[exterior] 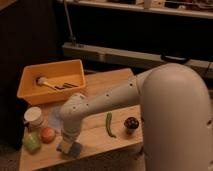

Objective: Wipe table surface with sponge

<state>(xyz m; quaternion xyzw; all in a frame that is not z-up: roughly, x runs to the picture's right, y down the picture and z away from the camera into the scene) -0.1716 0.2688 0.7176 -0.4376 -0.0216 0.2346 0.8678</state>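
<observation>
Far left, front corner of the table surface (95, 135): a green apple-ish fruit (31, 143), w/ an orange-red round fruit (47, 134) touching its right side. Just behind those 2 sits a small white cup (34, 116). Behind the cup, along the back left of the tabletop, there's the orange-yellow plastic bin (30, 80), and inside it a pale scoop or brush-looking tool (44, 82) plus some dark sticks, can't tell what exactly.

Next over, a pale blue-grey cloth (54, 118) lies flat btwn the cup and the arm, partly covered by the arm's wrist. The gripper (66, 146) is pointing down at the front edge of the table, right of the orange fruit, holding the blue sponge (75, 149). The sponge is held above the wood near the front edge, w/ its blue right end poking out beside the gripper.

Further right, mid table: a green chili pepper (108, 124) lying lengthwise, and near it a small dark round thing (131, 123), maybe a cup or fruit. The big white arm link (175, 115) fills the right side, blocking that end of the table.
</observation>
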